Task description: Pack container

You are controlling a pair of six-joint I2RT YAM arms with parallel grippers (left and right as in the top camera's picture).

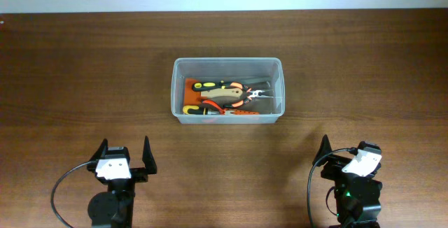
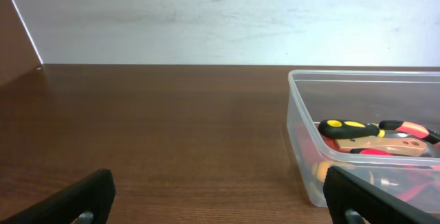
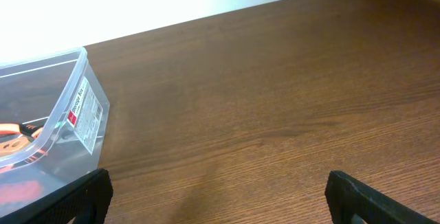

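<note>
The clear plastic container [image 1: 176, 88] stands at the middle of the wooden table. Several hand tools [image 1: 222, 97] with orange, black and yellow handles lie inside it. The container also shows at the right of the left wrist view [image 2: 302, 124] and at the left of the right wrist view [image 3: 86, 93], with a label on its end wall. My left gripper [image 1: 125, 154] is open and empty near the front left, well apart from the container. My right gripper [image 1: 348, 154] is open and empty near the front right.
The brown wooden table [image 1: 364, 74] reaches a white wall at the back. Cables loop beside both arm bases at the front edge.
</note>
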